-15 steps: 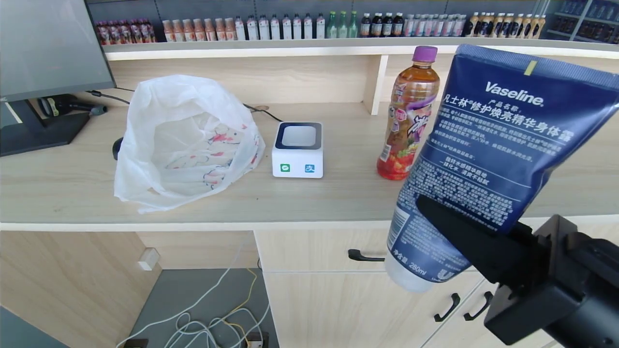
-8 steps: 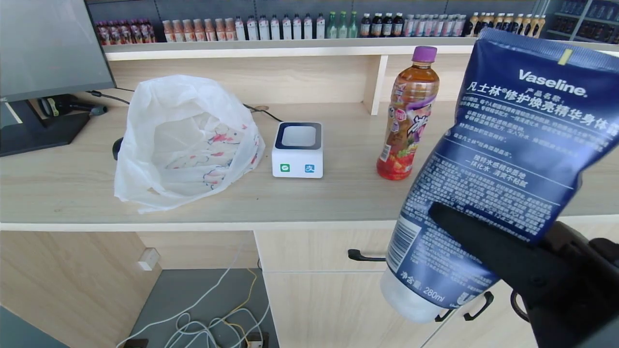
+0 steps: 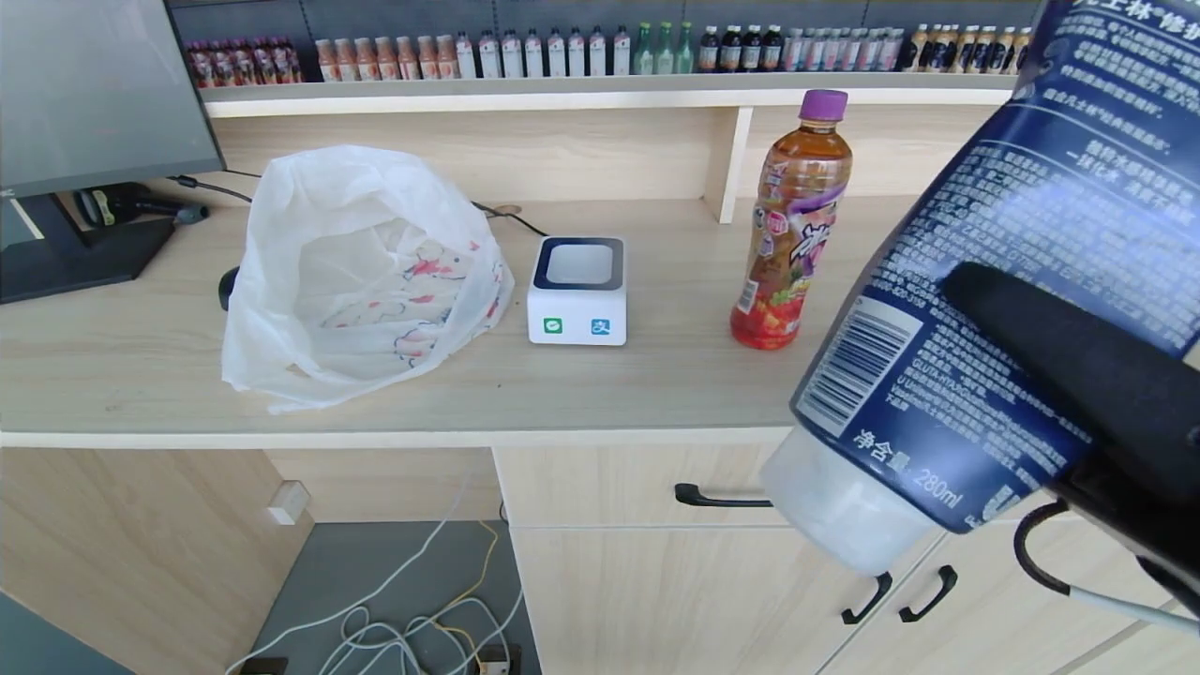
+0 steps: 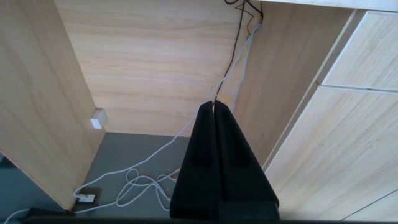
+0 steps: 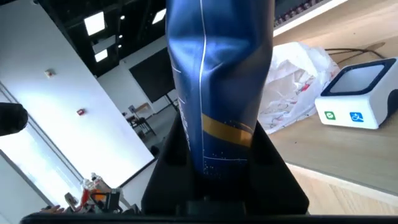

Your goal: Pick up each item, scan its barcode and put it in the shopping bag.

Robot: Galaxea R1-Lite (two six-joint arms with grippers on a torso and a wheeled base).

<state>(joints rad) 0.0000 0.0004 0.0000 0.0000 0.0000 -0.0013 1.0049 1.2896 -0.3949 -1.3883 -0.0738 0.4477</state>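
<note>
- Landmark: white box scanner w/ dark-rimmed window on top, standing on light wood counter.
- Dark blue squeeze tube w/ translucent white cap: off the counter, in the air, to right of scanner and nearer the head cam. Tilted, cap end lowest and pointing toward scanner side. Barcode panel faces the head cam.
- Right hand: clamped on the tube's lower body, one black finger on each side. Tube is between the fingers, not slipping as far as visible.
- Left hand: fingers pressed together, nothing between them. Sits lower than scanner, below counter level, facing the wood panel recess w/ loose cables on grey floor.
- White thin plastic shopping bag: on counter just left of scanner, mouth open toward the head cam.
- Amber drink bottle, clear plastic, purple cap: upright on counter, right of scanner, apart from it.
- Row of drink bottles on shelf behind scanner.
- Dark monitor: far left of scanner, beyond the bag.
</note>
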